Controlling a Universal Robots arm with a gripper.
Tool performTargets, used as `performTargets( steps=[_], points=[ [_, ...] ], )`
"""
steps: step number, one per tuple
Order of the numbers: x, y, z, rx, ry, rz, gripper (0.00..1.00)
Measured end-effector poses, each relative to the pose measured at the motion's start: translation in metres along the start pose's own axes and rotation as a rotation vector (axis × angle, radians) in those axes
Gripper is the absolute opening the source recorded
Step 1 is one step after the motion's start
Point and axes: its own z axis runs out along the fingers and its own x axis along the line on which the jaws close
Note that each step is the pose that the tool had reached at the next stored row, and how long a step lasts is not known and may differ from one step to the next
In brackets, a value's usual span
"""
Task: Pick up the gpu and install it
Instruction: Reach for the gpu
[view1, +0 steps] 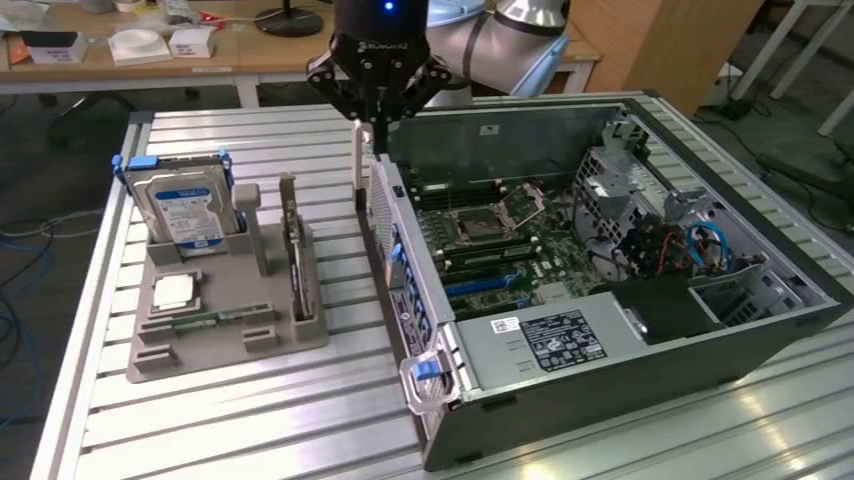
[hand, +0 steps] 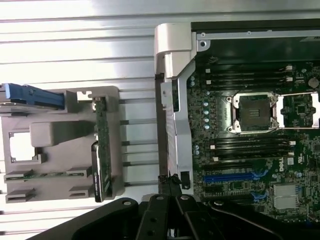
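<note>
**Handling.** The gpu (view1: 291, 250) is judged to be light, stiff and fragile. It is a thin flat board whose faces carry exposed components. It is stood on edge in a slot of the holder (view1: 200, 350), so only its upper long edge is offered. A hold across the board's thickness, near the middle of that edge, is judged most secure. The edge seated in the slot is to be kept clear. The bare edges may prove slippery, and a tilted pull could bind the board in its slot.

**Gripper.** In the exterior view the gripper (view1: 380, 138) is seen at 1 o'clock of the gpu, well apart from it. Its jaws are pressed together and nothing is pinched.

**Counts** (positions as seen in the exterior view):
- One counter (view1: 240, 420).
- One computer case (view1: 747, 330), opened, at 3 o'clock of the holder.
- One holder.
- One hard drive (view1: 187, 205), upright at the holder's 12 o'clock end.
- One gpu, at the holder's 3 o'clock side.
- One processor (view1: 174, 292), laid flat in the holder.
- One memory stick (view1: 200, 322), at 6 o'clock of the processor.
</note>
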Motion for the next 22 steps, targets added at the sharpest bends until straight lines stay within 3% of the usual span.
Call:
performTargets(
  steps=[22],
  points=[
    [0.054,-0.0041,0.0001,-0.0004,0.0025,0.000,0.10]
  ],
)
